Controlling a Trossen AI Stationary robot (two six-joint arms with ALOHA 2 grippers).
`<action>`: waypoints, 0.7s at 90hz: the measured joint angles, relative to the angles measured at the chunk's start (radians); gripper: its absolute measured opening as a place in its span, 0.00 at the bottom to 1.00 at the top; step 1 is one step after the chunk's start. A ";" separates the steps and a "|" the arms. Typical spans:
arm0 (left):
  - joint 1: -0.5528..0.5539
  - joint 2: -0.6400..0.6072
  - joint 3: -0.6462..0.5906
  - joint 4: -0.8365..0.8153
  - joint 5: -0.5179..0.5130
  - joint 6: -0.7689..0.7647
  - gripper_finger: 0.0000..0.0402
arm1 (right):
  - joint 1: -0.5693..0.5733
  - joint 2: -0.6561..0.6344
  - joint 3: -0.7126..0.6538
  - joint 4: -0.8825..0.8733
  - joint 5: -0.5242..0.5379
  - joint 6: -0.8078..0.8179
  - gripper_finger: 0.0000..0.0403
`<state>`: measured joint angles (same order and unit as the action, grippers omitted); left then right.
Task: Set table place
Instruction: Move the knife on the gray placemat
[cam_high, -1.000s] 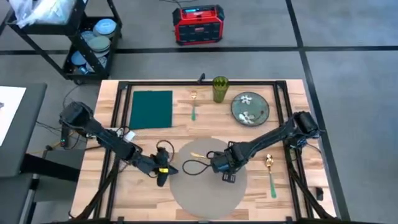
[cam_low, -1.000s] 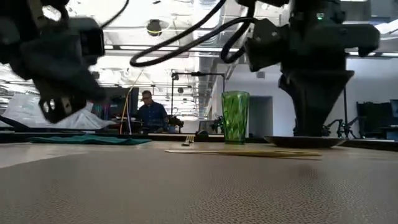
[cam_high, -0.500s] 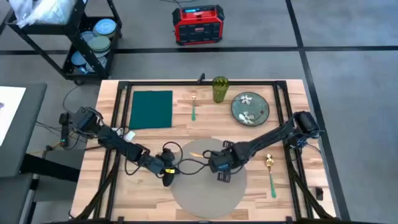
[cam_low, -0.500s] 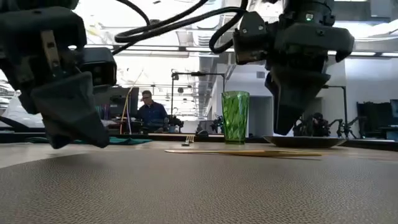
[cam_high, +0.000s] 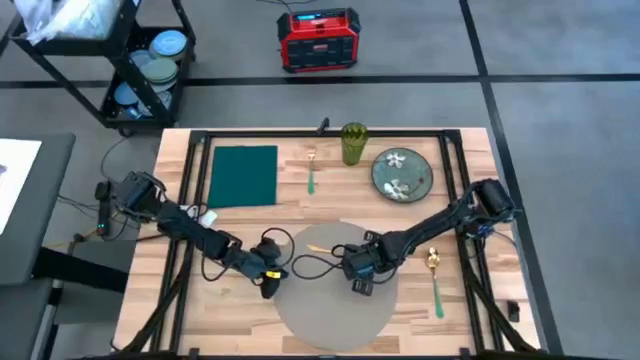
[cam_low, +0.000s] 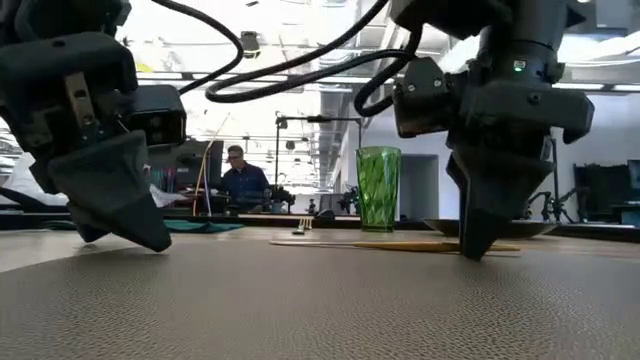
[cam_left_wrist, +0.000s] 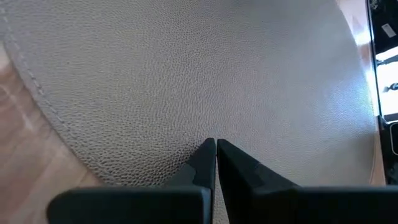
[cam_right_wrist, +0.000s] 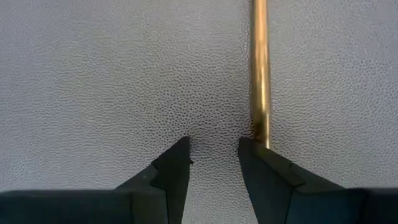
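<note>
Here, on your left, the left gripper (cam_high: 268, 287) sits at the left edge of the large round grey placemat (cam_high: 325, 320), fingers pressed together with their tips down on the mat's rim in its wrist view. The mat lies at the near middle of the light wooden butcher-block table (cam_high: 292, 200). Further right, the right gripper (cam_high: 362, 287) stands tips-down on the mat, fingers slightly spread, just beside a thin gold utensil handle (cam_right_wrist: 259, 68) lying across it. My guess: you are at the step of clearing or straightening the mat, and the next move calls for shifting the right fingers sideways to straddle that handle before closing.

Behind, left to right: dark green rectangular napkin (cam_high: 244, 175), green-handled fork (cam_high: 311, 168), green ribbed glass (cam_high: 353, 143), floral grey-green plate (cam_high: 402, 173), green-handled gold spoon (cam_high: 435, 276). The flat handle gives little purchase, so it may slip.
</note>
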<state>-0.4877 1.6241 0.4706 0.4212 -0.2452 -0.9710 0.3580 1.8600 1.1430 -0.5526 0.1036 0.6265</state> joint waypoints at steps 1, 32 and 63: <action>0.000 0.000 0.000 0.000 0.000 0.000 0.00 | 0.000 -0.004 0.003 0.004 0.000 -0.001 0.32; 0.021 -0.001 0.000 -0.018 -0.004 0.031 0.00 | -0.001 -0.087 -0.025 -0.021 0.130 -0.006 0.29; 0.021 -0.001 0.000 -0.019 -0.004 0.018 0.00 | -0.013 -0.075 -0.154 0.075 0.034 0.028 0.29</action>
<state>-0.4664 1.6234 0.4706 0.4019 -0.2493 -0.9531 0.3450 1.7847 0.9890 -0.4773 0.1378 0.6540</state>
